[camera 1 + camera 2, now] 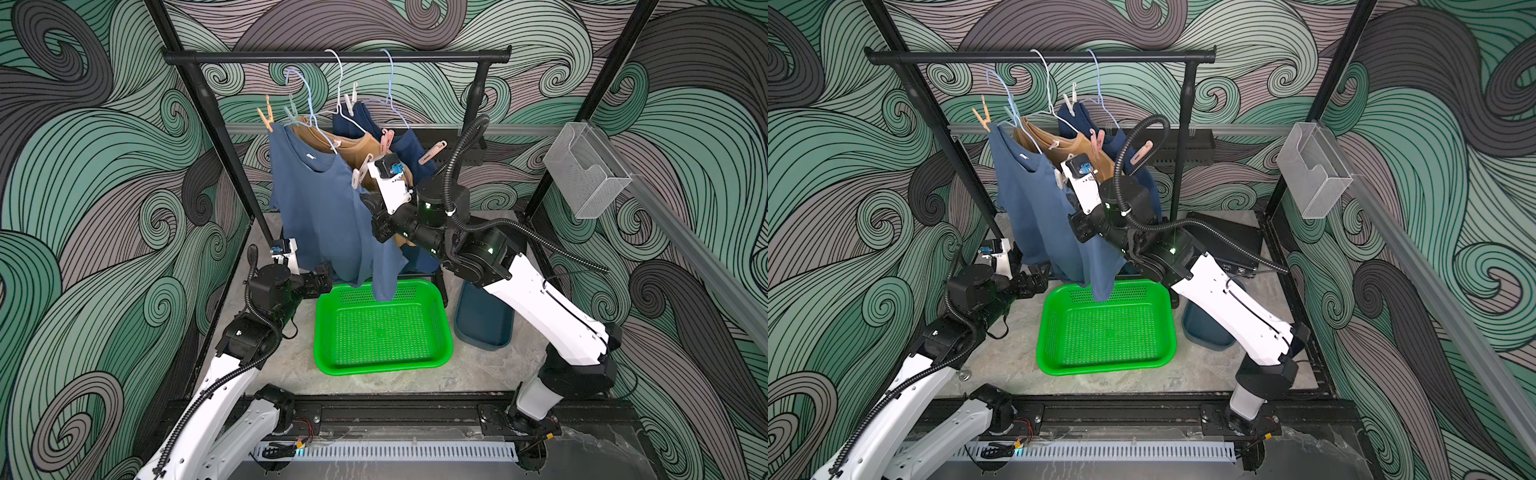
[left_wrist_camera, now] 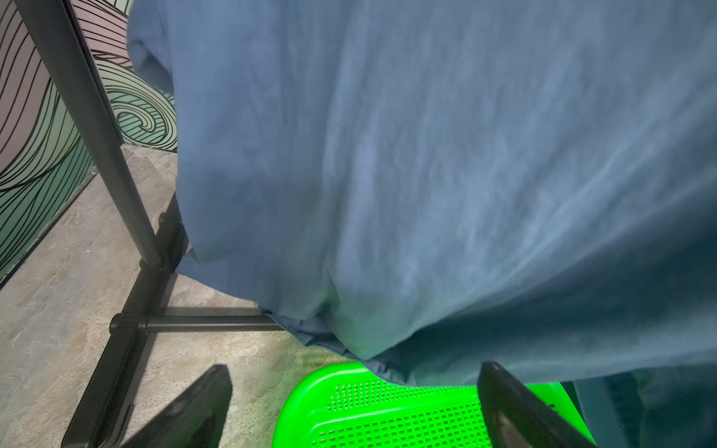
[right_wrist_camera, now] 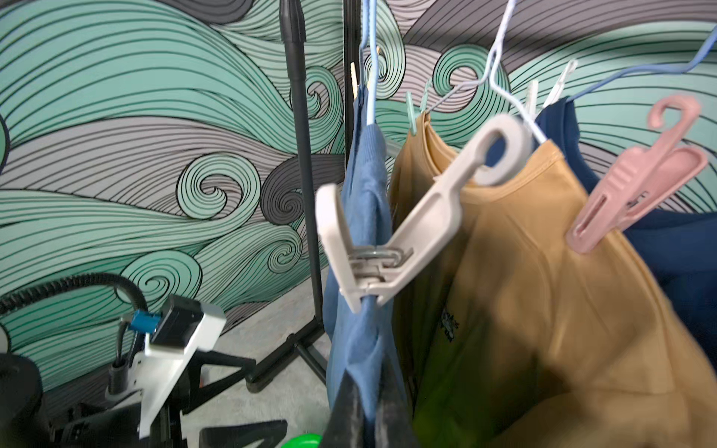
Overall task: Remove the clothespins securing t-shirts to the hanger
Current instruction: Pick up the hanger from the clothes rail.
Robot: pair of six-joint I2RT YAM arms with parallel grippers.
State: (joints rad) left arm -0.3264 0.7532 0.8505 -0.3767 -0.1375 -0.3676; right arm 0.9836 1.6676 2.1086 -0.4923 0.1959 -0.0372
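Observation:
Three t-shirts hang on wire hangers from the rack: a blue one in front, a mustard one behind it, and a navy one at the back. Clothespins still grip them: orange, mint, white, pink, peach, and a beige one on the blue shirt's near shoulder. My right gripper is shut on the blue shirt's fabric just under the beige pin. My left gripper is open and empty, low under the blue shirt's hem.
A green mesh basket sits on the floor below the shirts, with a dark blue bin to its right. The black rack's left post and foot stand close to my left arm. A clear holder hangs on the right wall.

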